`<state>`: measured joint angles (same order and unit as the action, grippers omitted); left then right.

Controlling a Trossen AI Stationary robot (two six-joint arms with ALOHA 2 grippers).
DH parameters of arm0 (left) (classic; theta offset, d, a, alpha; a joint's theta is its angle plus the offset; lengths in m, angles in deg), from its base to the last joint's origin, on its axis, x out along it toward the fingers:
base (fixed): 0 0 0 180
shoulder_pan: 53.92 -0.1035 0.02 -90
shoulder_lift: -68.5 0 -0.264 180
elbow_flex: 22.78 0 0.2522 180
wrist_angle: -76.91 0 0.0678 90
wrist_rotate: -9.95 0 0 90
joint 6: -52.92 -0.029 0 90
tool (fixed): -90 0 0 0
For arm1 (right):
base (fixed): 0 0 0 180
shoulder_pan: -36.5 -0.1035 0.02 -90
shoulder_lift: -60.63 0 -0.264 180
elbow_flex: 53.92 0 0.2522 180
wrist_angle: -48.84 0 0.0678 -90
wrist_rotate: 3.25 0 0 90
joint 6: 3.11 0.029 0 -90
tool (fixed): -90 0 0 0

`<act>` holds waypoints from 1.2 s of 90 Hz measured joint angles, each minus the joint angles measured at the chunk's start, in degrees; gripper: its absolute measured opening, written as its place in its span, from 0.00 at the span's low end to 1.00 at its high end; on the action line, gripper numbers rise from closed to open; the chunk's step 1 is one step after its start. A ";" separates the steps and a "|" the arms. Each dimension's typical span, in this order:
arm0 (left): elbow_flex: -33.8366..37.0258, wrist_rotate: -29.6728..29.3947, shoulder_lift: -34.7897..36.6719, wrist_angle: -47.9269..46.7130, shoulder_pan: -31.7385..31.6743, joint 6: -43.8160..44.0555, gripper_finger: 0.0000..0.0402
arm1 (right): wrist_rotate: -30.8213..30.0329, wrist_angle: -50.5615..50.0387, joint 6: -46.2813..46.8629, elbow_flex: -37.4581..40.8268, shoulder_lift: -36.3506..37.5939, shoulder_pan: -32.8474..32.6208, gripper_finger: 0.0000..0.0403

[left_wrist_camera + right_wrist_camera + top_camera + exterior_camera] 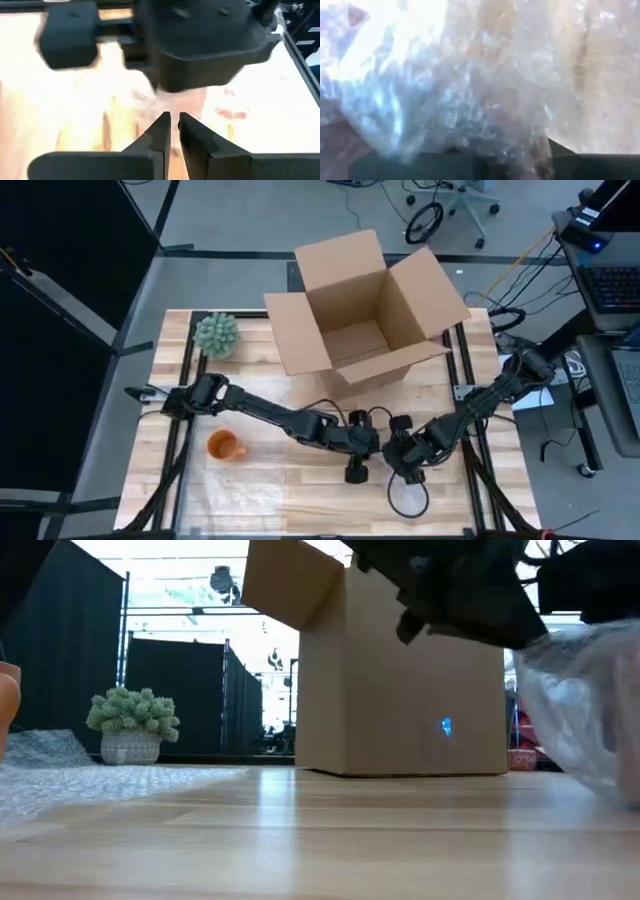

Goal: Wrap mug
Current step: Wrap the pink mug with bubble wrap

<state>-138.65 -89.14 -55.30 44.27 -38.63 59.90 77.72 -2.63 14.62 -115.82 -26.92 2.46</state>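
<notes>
Orange mug stood upright, lower left of high view, on edge of bubble wrap. Left gripper sat lower middle, fingers nearly shut on nothing (just a thin gap). Right gripper just beside it, wrap filling its camera; grip: cannot tell. Mug lay well left of both grippers, left arm nearer. Cardboard box open above.

Pale wooden table with glossy sheen; matt brown cardboard box; crinkly clear bubble wrap
</notes>
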 joint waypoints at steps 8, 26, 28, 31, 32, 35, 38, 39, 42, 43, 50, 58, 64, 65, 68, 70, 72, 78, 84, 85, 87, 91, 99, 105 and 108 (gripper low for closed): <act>-0.13 -2.55 1.96 -3.61 0.26 0.03 0.07 | 0.39 1.59 -6.43 -0.01 0.03 0.24 0.05; 0.14 -3.90 1.13 -5.25 0.43 0.09 0.07 | 0.41 3.40 -15.82 0.02 0.04 0.75 0.04; 0.36 -3.88 1.08 -4.64 0.43 0.11 0.07 | 0.15 3.38 -16.28 0.02 0.06 0.86 0.04; 0.81 -3.81 1.08 -4.25 0.43 0.11 0.07 | -0.21 3.34 -16.63 0.01 0.06 1.06 0.04; 0.99 -3.75 1.08 -4.15 0.43 0.13 0.07 | -0.30 3.32 -16.69 0.02 0.06 1.12 0.04; 1.65 -3.33 1.06 -3.54 0.46 0.19 0.07 | -0.63 3.23 -16.77 0.02 0.06 1.32 0.04; 2.24 -2.71 0.67 -2.28 0.50 0.30 0.07 | -0.92 3.16 -16.65 0.02 0.06 1.48 0.05; 2.37 -2.46 0.45 -1.74 0.50 0.44 0.07 | -0.99 3.14 -16.54 0.02 0.06 1.52 0.05; 2.68 -1.76 -0.14 0.01 0.53 0.68 0.07 | -1.03 3.12 -16.15 0.02 0.06 1.75 0.05; 2.82 -1.59 -0.25 0.57 0.60 0.74 0.07 | -1.03 3.10 -15.99 0.02 0.06 1.79 0.05; 3.68 -0.12 -0.50 3.47 1.12 0.82 0.07 | -0.94 3.12 -14.49 0.02 0.06 2.33 0.05; 3.85 3.06 -1.24 10.76 1.37 0.19 0.07 | -0.96 3.16 -12.81 0.02 0.06 2.85 0.05; 4.08 3.31 -1.63 10.99 1.67 0.14 0.07 | -0.97 3.23 -11.63 0.04 0.06 3.15 0.06; 4.11 3.30 -1.79 11.17 1.70 0.14 0.07 | -0.95 3.23 -11.45 0.04 0.06 3.18 0.06; 4.16 3.28 -2.47 12.10 1.72 0.01 0.07 | -0.93 3.22 -10.98 0.03 0.06 3.19 0.06; 4.16 3.27 -2.88 12.99 1.71 -0.02 0.07 | -0.89 3.23 -10.57 0.04 0.06 3.19 0.06; 4.16 3.25 -3.11 13.72 1.68 -0.07 0.07 | -0.77 3.23 -10.10 0.04 0.06 3.19 0.07; 4.22 3.33 -3.12 15.94 1.61 -0.32 0.07 | -0.38 3.53 -9.61 0.04 0.06 3.26 0.09; 4.12 4.29 -2.90 17.59 1.51 -0.33 0.07 | -0.46 3.83 -8.66 0.07 0.06 3.24 0.12; 4.11 4.34 -2.88 17.55 1.51 -0.31 0.07 | -0.57 3.91 -8.43 0.09 0.07 3.26 0.13; 4.11 4.34 -2.88 17.46 1.52 -0.29 0.07 | -0.85 4.03 -7.82 0.14 0.06 3.33 0.14; 4.14 4.36 -2.97 17.31 1.48 -0.32 0.07 | -0.61 4.25 -6.11 0.20 -0.11 3.66 0.17; 4.18 4.40 -3.03 17.20 1.13 -0.26 0.07 | -0.45 4.52 -3.18 0.26 -0.09 4.00 0.25; 4.18 4.40 -3.03 17.38 0.87 -0.23 0.07 | 0.09 2.49 -1.68 -0.52 -0.09 4.04 0.32; 4.18 4.40 -3.03 17.69 0.83 -0.23 0.07 | 0.63 1.29 -1.29 -1.14 -0.09 4.04 0.36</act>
<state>-134.47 -84.74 -58.33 61.97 -37.80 59.66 78.36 -1.33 13.33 -116.96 -27.01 6.50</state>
